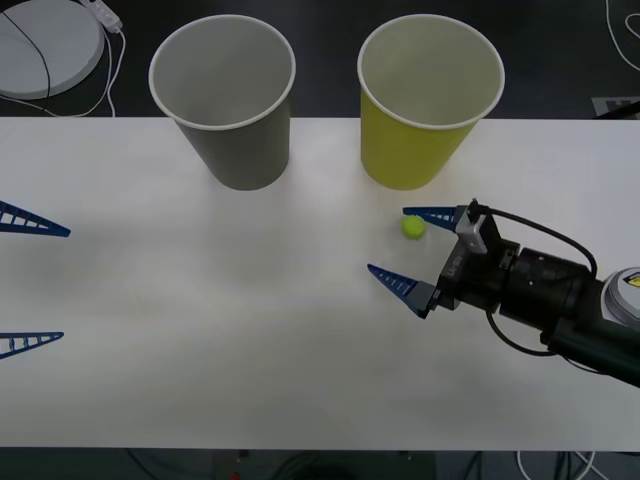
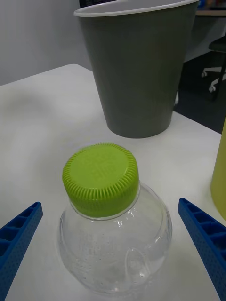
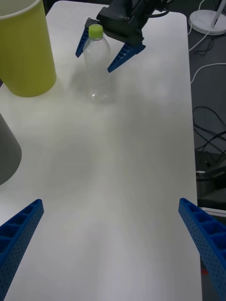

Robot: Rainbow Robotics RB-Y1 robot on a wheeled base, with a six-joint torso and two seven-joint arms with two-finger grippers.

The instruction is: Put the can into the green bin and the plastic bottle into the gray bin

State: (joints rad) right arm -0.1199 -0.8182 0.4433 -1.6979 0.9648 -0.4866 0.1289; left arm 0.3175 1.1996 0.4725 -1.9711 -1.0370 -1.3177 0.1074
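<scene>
The clear plastic bottle (image 1: 413,227) with a lime-green cap stands upright on the white table, in front of the green bin (image 1: 430,100). My right gripper (image 1: 386,239) is open, one blue finger on each side of the bottle's neck and not touching it. Up close, in the right wrist view, the bottle (image 2: 101,181) sits between the fingers (image 2: 19,235), with the gray bin (image 2: 136,70) behind it. The gray bin (image 1: 222,100) stands to the left of the green one. My left gripper (image 1: 65,284) is open at the table's left side. The can is out of view.
A white round disc with a cable (image 1: 40,45) lies beyond the table's far left corner. Both bins stand at the table's far edge (image 1: 320,118). The left wrist view shows the bottle (image 3: 98,66), the green bin (image 3: 23,51) and open table between.
</scene>
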